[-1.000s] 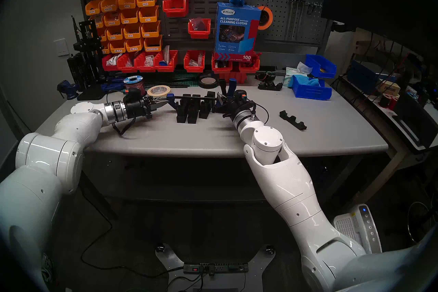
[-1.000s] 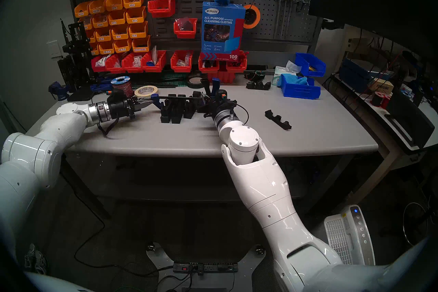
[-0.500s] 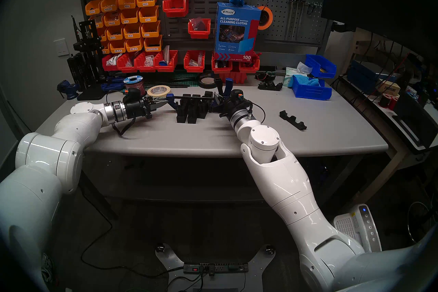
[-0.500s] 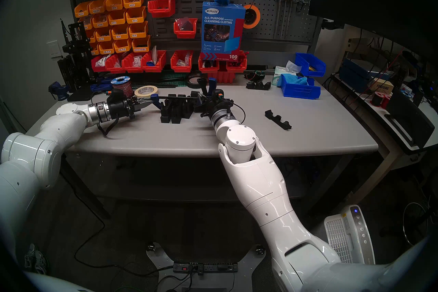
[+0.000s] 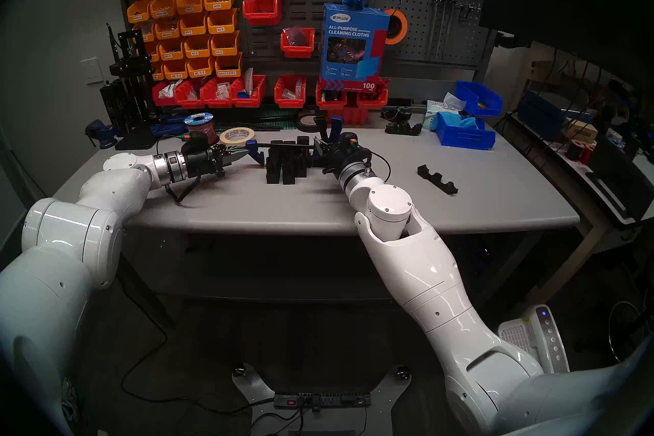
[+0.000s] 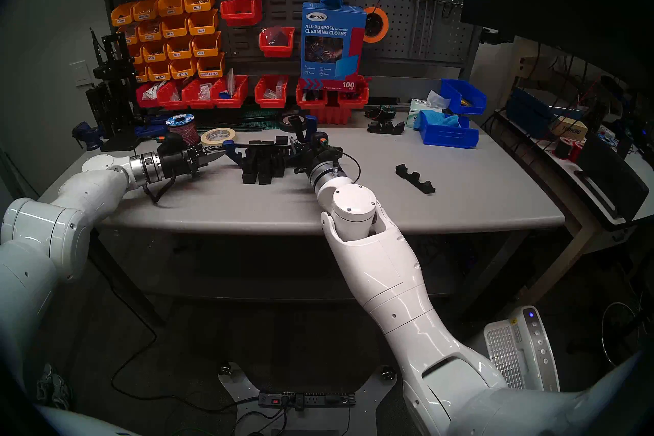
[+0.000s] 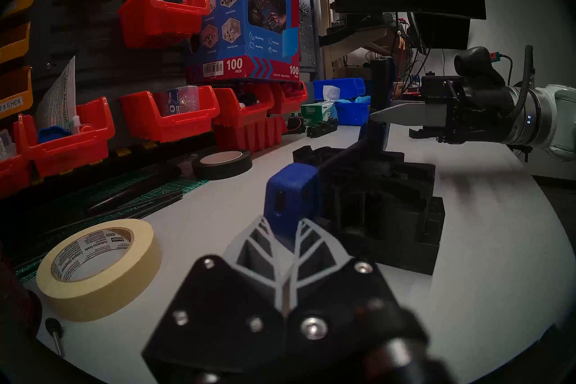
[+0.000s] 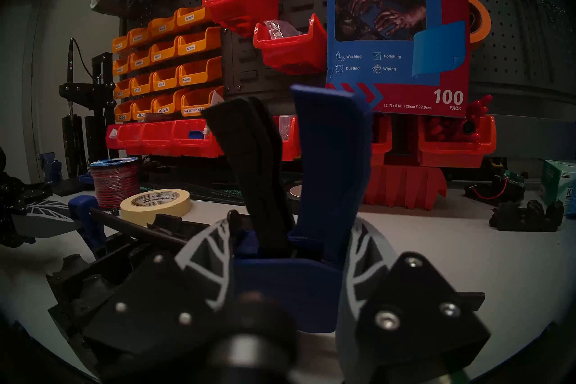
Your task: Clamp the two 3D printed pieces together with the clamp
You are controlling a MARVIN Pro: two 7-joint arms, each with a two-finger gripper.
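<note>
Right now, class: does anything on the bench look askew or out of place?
Nothing looks spilled or broken. The clamp lies sideways over the two 3D printed pieces, its handle pointing up, held by the left gripper and right gripper.

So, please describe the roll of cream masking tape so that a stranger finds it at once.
On the grey workbench, look just behind the left gripper. There the masking tape lies flat, beside a red wire spool. It is the only pale cream roll; the other roll on the bench is black.

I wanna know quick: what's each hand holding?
Left hand: shut on the clamp's blue end.
Right hand: shut on the clamp's handle end.
</note>
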